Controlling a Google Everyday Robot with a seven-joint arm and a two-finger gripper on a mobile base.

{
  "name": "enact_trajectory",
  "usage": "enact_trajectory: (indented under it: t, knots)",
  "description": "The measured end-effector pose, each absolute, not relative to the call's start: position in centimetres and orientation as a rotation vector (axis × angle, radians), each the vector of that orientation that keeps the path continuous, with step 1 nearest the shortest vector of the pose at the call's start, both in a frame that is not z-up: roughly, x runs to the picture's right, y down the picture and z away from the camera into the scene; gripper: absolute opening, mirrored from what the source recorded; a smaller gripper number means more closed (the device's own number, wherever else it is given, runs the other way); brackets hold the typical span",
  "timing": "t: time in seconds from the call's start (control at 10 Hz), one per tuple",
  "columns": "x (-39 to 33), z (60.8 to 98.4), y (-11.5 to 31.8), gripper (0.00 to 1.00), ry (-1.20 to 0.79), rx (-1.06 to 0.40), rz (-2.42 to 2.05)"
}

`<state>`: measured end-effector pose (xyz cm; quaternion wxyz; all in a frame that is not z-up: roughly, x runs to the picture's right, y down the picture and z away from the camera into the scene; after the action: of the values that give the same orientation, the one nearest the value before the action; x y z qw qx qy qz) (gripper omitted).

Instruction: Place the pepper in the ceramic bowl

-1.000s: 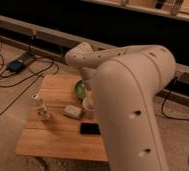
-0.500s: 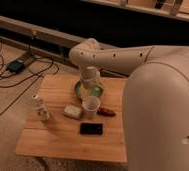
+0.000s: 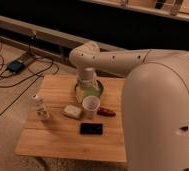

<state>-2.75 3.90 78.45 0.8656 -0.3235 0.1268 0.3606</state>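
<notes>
The pepper (image 3: pixel 106 112), small and dark red, lies on the wooden table (image 3: pixel 53 140) just right of the white cup (image 3: pixel 90 106). The ceramic bowl (image 3: pixel 98 92), green inside, sits behind the cup and is partly covered by my arm. My gripper (image 3: pixel 86 85) hangs down from the wrist over the bowl's left part, a short way behind and to the left of the pepper. Nothing shows in it.
A flat black phone (image 3: pixel 91 129) lies in front of the cup. A pale packet (image 3: pixel 72 111) lies left of the cup and a small white bottle (image 3: pixel 39 106) stands further left. Cables and a device (image 3: pixel 15 65) lie on the floor at left. My large arm (image 3: pixel 158 100) fills the right side.
My arm has swung back to the right, uncovering the table's right part and the pepper. The gripper stays over the bowl.
</notes>
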Motion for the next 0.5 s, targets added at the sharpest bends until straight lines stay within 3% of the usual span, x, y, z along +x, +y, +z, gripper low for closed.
enact_trajectory:
  t: [0.5]
  knots:
    - [-3.6, 81.5, 6.1, 0.74, 0.257, -0.744, 0.726]
